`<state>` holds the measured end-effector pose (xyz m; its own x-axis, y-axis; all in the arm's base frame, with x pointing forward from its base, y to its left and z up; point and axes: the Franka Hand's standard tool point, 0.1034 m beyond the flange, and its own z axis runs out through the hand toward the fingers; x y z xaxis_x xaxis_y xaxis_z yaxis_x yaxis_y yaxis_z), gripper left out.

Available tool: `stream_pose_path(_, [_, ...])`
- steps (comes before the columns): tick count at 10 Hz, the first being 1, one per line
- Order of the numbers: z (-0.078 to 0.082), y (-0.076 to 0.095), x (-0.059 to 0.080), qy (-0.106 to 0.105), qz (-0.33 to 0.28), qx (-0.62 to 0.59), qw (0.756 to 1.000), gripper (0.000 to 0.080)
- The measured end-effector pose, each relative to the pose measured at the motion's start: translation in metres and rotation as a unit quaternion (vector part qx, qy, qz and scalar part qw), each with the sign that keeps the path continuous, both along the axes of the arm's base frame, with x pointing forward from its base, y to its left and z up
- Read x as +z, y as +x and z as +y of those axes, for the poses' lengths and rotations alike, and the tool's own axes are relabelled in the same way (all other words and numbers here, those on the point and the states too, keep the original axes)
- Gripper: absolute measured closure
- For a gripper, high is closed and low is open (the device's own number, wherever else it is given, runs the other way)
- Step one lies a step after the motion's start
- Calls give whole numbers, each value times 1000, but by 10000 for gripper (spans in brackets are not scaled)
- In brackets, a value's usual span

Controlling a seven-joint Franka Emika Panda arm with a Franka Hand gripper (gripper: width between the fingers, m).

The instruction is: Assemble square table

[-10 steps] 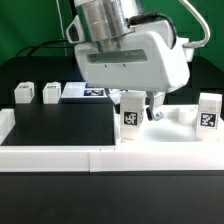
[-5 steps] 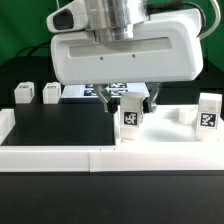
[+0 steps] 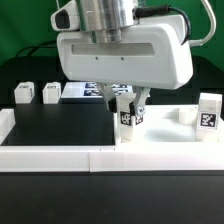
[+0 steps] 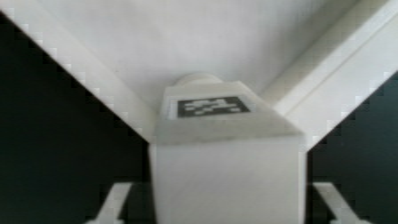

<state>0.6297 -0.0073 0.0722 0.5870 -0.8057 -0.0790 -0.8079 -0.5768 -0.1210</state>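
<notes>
Border wall runs along the near edge of the surface; behind it lies the tabletop, with an upright leg at its end toward the exterior view's right. Jaws stand narrow around that leg, one each side; whether they grip it cannot be told.

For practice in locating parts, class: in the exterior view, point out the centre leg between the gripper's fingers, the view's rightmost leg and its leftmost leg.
Centre leg [image 3: 127, 116]: exterior view, tagged front face.
Rightmost leg [image 3: 209, 112]: exterior view, tagged front face.
Leftmost leg [image 3: 22, 94]: exterior view, tagged front face.
</notes>
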Motion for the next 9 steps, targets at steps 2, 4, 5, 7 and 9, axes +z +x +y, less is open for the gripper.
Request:
stream_pose_path(2, [-1, -5, -1, 9, 16, -193, 981, 503])
stream_pose_path(4, [3, -7, -2, 39, 39, -356, 933, 505])
stream_pose_path(5, [3, -8, -2, 41, 41, -378, 924, 505])
stream_pose_path(7, [3, -8, -2, 38, 38, -365, 929, 505])
stream_pose_path(9, [5, -9, -3, 19, 23, -246, 969, 379])
